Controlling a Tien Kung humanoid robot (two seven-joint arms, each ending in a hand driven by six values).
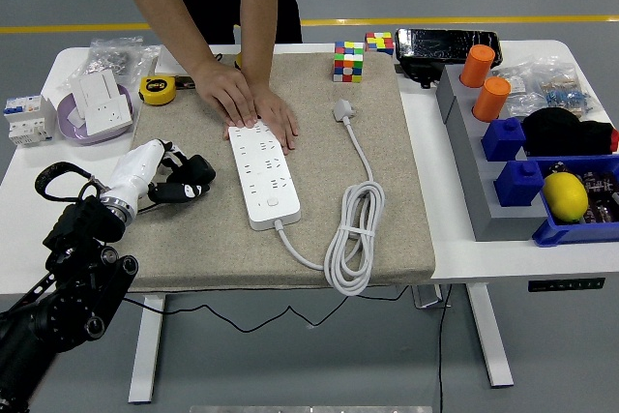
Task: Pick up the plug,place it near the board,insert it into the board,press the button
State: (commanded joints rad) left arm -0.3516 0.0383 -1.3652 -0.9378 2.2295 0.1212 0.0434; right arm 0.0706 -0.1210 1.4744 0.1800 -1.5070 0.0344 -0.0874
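Hovering low over the left side of the beige mat (387, 191), the robot's left hand (179, 181) holds nothing, its black fingers loosely curled and relaxed, just left of the white power strip (261, 173); the right hand is out of view. The first step, picking up the plug, appears not yet begun: the white plug (342, 109) lies on the mat to the right of the strip's far end, its cable (353, 239) trailing toward the near edge into a tied coil and looping back to the strip. A person at the far side of the table (455, 142) presses both hands (250, 103) flat on the strip's far end, apparently steadying it. Reaching the plug would likely call for the hand to cross over the strip, keeping clear of the person's hands near that path. Two puzzle cubes (349, 60) stand just beyond the plug, a yellow tape measure (158, 90) lies at the mat's far left corner, and blue bins with a lemon (566, 195) line the right side, well apart.
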